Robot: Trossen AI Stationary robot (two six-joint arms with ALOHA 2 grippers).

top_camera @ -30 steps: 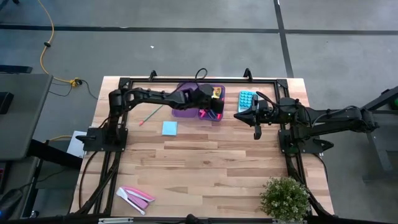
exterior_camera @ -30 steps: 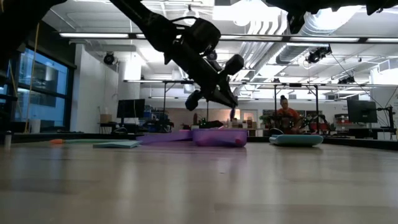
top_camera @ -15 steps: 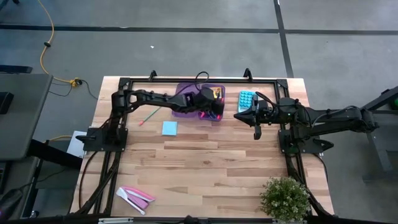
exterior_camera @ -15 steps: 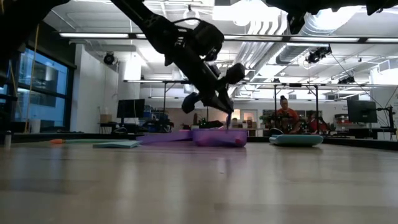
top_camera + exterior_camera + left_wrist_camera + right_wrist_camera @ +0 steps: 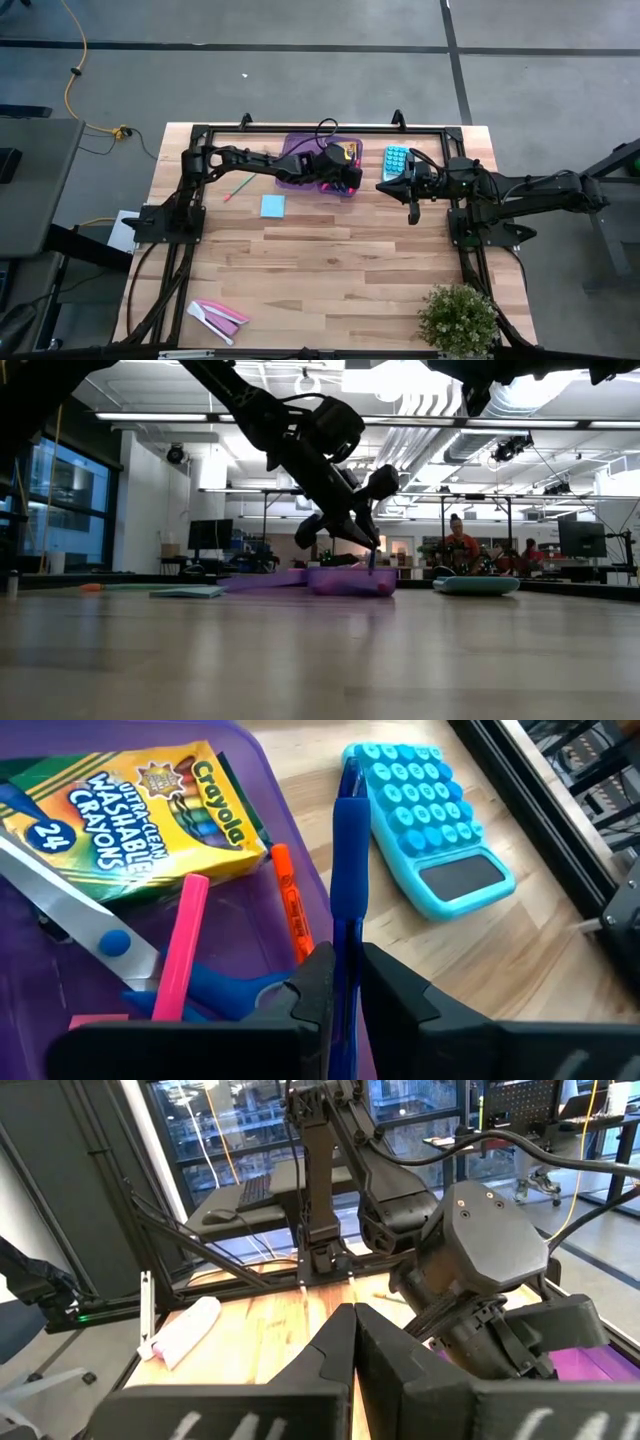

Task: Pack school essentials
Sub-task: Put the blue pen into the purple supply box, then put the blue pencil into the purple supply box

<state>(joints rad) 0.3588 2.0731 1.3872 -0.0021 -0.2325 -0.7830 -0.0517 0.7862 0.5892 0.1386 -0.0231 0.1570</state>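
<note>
My left gripper is over the right end of the purple box and shut on a blue pencil. Inside the box lie the yellow crayon box, blue-handled scissors, a pink marker and an orange marker. The light-blue notepad and a green pencil lie flat on the table, left of the box. My right gripper is shut and hovers near the calculator, touching nothing. My left gripper pinches the blue pencil's near end between its two fingers. The pencil runs on forward past the fingertips. The fingers slant down from the table's left. The pencil is lifted, and its free end points down at the box's right rim.
The light-blue calculator lies just right of the box. Flat pink-and-white pieces lie near the table's near left corner, a potted plant at the near right corner. People sit in the room beyond.
My left gripper has moved slightly down, over the box's right end, keeping hold of the blue pencil. The pencil's free end has sunk to the box's rim. The right arm has kept still.
</note>
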